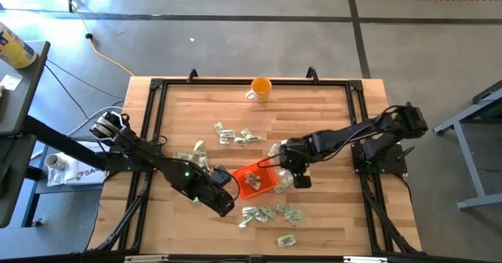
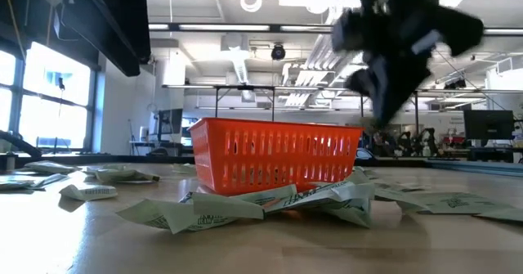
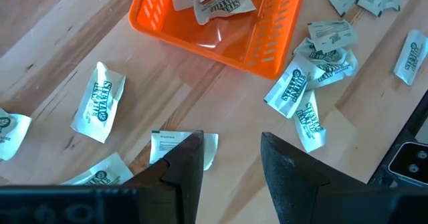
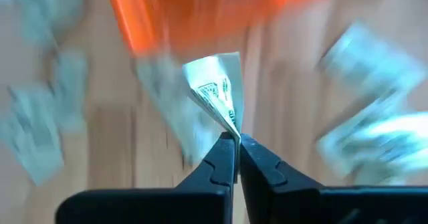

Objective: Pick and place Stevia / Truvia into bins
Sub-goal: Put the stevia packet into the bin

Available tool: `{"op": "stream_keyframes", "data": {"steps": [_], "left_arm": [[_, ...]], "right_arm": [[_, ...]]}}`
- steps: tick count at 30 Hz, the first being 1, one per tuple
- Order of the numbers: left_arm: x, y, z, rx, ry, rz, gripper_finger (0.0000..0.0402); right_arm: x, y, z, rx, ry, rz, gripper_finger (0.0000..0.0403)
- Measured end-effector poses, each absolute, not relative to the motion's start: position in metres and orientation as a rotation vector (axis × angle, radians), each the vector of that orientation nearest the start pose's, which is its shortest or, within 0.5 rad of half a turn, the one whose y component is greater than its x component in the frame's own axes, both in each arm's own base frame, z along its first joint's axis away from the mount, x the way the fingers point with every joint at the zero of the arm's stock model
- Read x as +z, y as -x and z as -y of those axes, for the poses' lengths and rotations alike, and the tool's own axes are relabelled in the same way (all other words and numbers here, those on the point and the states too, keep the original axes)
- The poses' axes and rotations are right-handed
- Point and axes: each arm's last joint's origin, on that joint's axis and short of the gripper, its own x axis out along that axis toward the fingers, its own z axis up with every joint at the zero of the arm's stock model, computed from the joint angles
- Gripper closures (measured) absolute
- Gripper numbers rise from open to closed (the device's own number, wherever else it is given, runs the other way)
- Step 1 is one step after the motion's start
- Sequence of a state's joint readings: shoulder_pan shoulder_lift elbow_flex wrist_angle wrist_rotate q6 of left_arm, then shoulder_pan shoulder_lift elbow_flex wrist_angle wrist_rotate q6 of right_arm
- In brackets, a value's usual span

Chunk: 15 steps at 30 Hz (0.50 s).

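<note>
Right gripper [image 4: 237, 138] clamped on one Stevia sachet [image 4: 217, 90] by its edge, hanging just beside the orange tray [image 1: 252, 180], probably for the drop inside. Left gripper [image 3: 231, 158] apart, empty, over loose sachets [image 3: 100, 102] by the tray's other side.

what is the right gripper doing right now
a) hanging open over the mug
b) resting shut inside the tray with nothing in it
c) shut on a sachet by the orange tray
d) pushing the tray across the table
c: the right wrist view shows the right gripper pinched shut on a folded sachet, with the orange tray just beyond it.
</note>
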<state>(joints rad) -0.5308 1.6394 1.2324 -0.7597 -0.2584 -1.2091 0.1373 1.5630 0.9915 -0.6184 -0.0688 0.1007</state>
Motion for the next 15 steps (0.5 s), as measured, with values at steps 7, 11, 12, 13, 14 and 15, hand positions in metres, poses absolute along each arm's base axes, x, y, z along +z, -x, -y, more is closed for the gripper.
{"op": "stream_keyframes", "data": {"steps": [7, 11, 12, 13, 14, 15], "left_arm": [[0.238, -0.282, 0.155, 0.469, 0.597, -0.995, 0.0218], [0.248, -0.265, 0.149, 0.552, 0.584, -1.007, 0.0218], [0.252, -0.258, 0.147, 0.585, 0.577, -1.003, 0.0218], [0.258, -0.250, 0.144, 0.618, 0.574, -0.991, 0.0218], [0.264, -0.242, 0.142, 0.646, 0.580, -0.978, 0.0218], [0.270, -0.234, 0.139, 0.673, 0.591, -0.964, 0.0218]], "right_arm": [[0.247, -0.324, -0.044, 0.207, -0.082, -0.952, 0.0386], [0.230, -0.348, -0.048, 0.233, -0.088, -0.969, 0.0378], [0.224, -0.353, -0.049, 0.233, -0.085, -0.991, 0.0372], [0.219, -0.357, -0.049, 0.231, -0.082, -1.005, 0.0362], [0.216, -0.361, -0.050, 0.229, -0.080, -1.012, 0.0351], [0.214, -0.364, -0.052, 0.225, -0.075, -1.016, 0.0337]]}}
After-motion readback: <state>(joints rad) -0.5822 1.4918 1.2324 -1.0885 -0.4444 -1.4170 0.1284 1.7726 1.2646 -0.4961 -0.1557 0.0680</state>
